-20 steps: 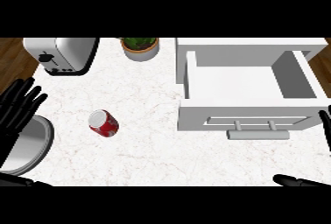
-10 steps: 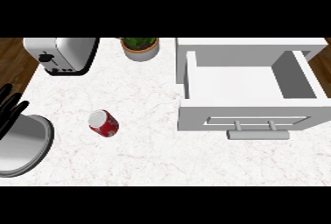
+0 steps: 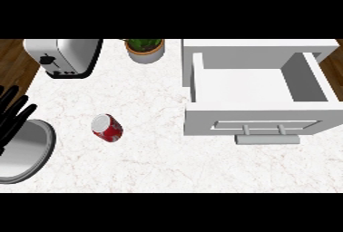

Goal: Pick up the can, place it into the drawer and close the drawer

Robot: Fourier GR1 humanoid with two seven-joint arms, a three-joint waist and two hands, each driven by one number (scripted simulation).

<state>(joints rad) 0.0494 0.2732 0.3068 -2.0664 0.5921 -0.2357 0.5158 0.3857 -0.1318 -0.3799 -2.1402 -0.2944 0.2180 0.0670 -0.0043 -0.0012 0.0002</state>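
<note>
A red can (image 3: 107, 128) with a silver top lies on the white marble counter, left of centre. The white drawer (image 3: 258, 103) stands pulled open at the right, its inside bare, with a grey handle (image 3: 268, 134) on its front. My left hand (image 3: 12, 115) shows at the left edge with fingers straight and spread, well left of the can and not touching it. My right hand is out of the picture.
A silver toaster (image 3: 64, 56) stands at the back left and a potted plant (image 3: 144, 48) at the back middle. A round metal lid or pan (image 3: 26, 152) lies at the left edge under my left hand.
The right hand has left the picture at the lower right. The left hand has drawn back toward the left edge. The can and drawer have not moved.
</note>
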